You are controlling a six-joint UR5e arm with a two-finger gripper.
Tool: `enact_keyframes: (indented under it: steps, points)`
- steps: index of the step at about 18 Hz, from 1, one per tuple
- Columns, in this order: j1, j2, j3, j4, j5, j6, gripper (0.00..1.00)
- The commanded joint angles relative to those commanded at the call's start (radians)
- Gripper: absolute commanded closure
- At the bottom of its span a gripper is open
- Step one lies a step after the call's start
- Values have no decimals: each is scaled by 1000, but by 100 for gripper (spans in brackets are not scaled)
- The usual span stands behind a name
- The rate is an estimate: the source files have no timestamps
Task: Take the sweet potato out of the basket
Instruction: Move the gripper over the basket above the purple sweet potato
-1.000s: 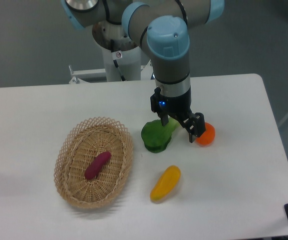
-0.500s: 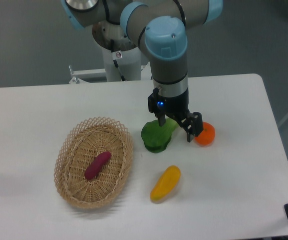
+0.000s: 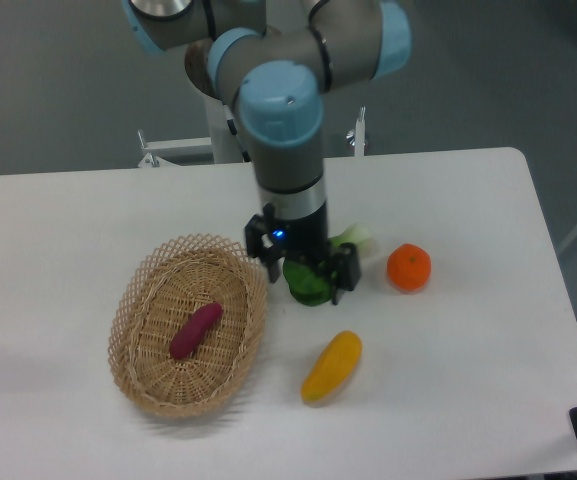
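We see the gripper [image 3: 306,271] has moved left toward the basket [image 3: 138,300], now over the green vegetable [image 3: 313,283], fingers spread and empty. One sweet potato [image 3: 196,330] lies inside the basket; one yellow fruit [image 3: 332,366] and one orange [image 3: 408,268] sit right of it.

The arm has swung left, carrying the hand [image 3: 305,277] off the orange fruit [image 3: 409,268] and over the green vegetable [image 3: 313,283]. Its spread fingers now sit just beside the basket's rim [image 3: 258,285], and the orange fruit is fully uncovered.
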Motion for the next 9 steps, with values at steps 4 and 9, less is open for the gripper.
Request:
enact_keyframes:
  steps: [4, 9]
  points:
    - [-71, -38, -40, 8, 0, -2, 0]
    - [-117, -81, -90, 11, 3, 84, 0]
